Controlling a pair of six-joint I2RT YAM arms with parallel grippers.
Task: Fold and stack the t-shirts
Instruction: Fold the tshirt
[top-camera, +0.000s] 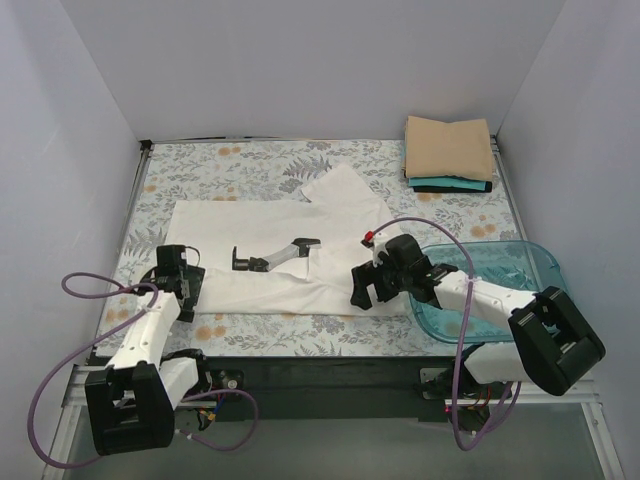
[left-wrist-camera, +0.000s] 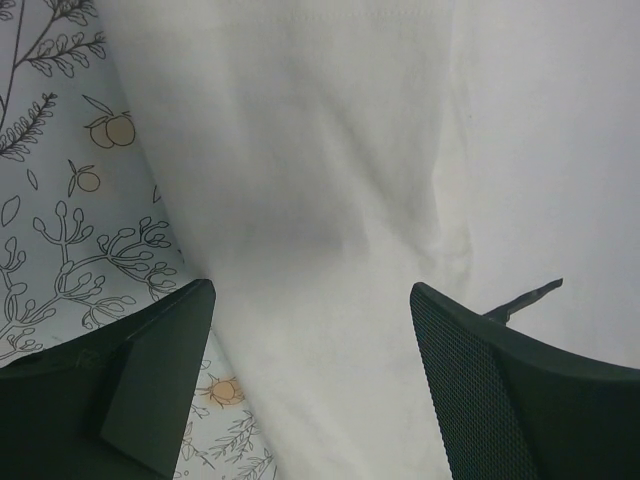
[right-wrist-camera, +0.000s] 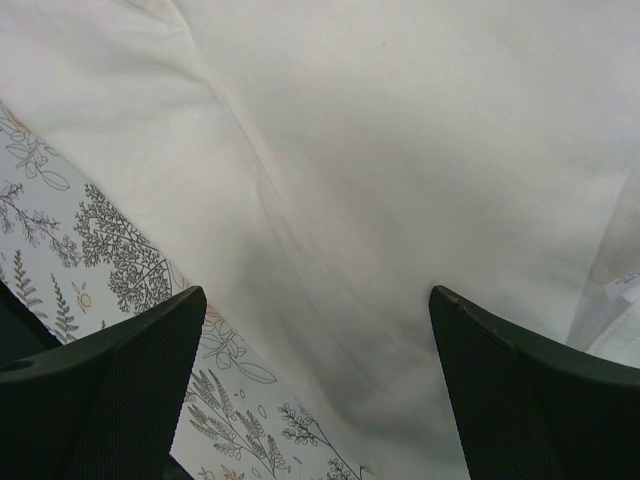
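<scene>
Mid-table, on the floral cover (top-camera: 240, 165), the off-white shirt (top-camera: 270, 235) lies partly folded, one sleeve angled toward the far side. Left gripper (left-wrist-camera: 312, 380) over the shirt's left edge, jaws wide, holding nothing. Right gripper (right-wrist-camera: 315, 390) over the near right hem, jaws apart, empty. Far right corner: folded stack (top-camera: 449, 150), tan on top, teal and black beneath. Tub (top-camera: 535, 262) near right.

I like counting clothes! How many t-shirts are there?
4. The off-white t-shirt lies partly folded mid-table. The tan t-shirt tops a far-right pile, over the teal t-shirt and the black t-shirt. More may hide in that pile.
</scene>
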